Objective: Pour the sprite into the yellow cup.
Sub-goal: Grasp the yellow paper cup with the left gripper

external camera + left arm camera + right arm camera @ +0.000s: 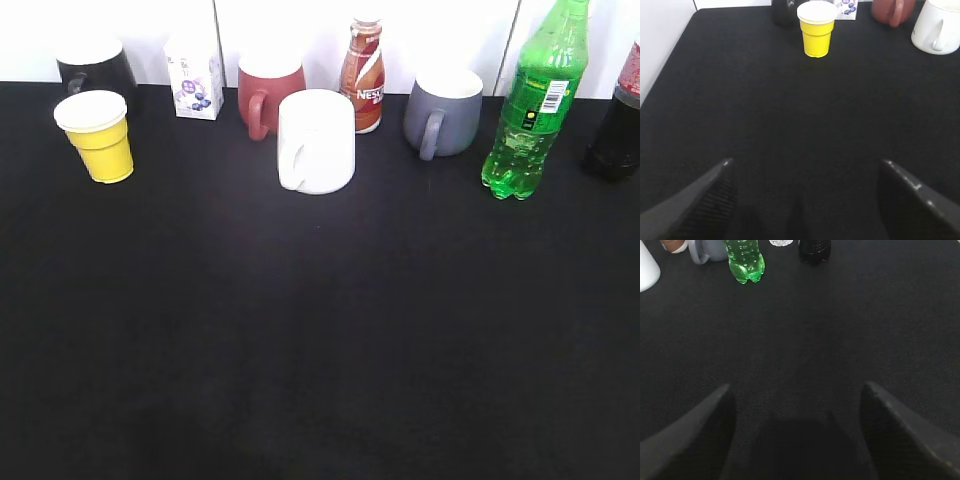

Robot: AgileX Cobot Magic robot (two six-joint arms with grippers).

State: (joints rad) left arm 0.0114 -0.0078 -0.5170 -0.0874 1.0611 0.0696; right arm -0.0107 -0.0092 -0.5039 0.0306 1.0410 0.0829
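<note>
Worktop [320,350]: black cloth surface, white wall behind; all items stand along the far edge, the near area bare
Sprite [530,110]: tall green bottle, upright, far right; label with white barcode patch faces the exterior camera; cap out of view; lobed base on the worktop, seen also in the right wrist view [745,262]
Yellow cup [97,135]: upright, far left, white rim and inside, mouth up; well apart from the sprite; seen also in the left wrist view [817,27]
Black mug [95,68]: just behind the yellow cup, far left
Small carton [194,75]: white with blue fruit print, right of the black mug
Red mug [268,90]: handle toward the left, behind the white mug
White mug [317,140]: centre, nearer than its neighbours, handle on its left
Brown drink bottle [362,78]: upright, behind and right of the white mug
Grey mug [442,112]: handle near-left, between the brown drink bottle and the sprite
Dark cola bottle [618,120]: at the right edge, just right of the sprite, partly cut off
Left claw [805,200]: spread wide, holding nothing, over bare worktop, well short of the yellow cup
Right claw [797,435]: spread wide, holding nothing, over bare worktop, well short of the sprite
</note>
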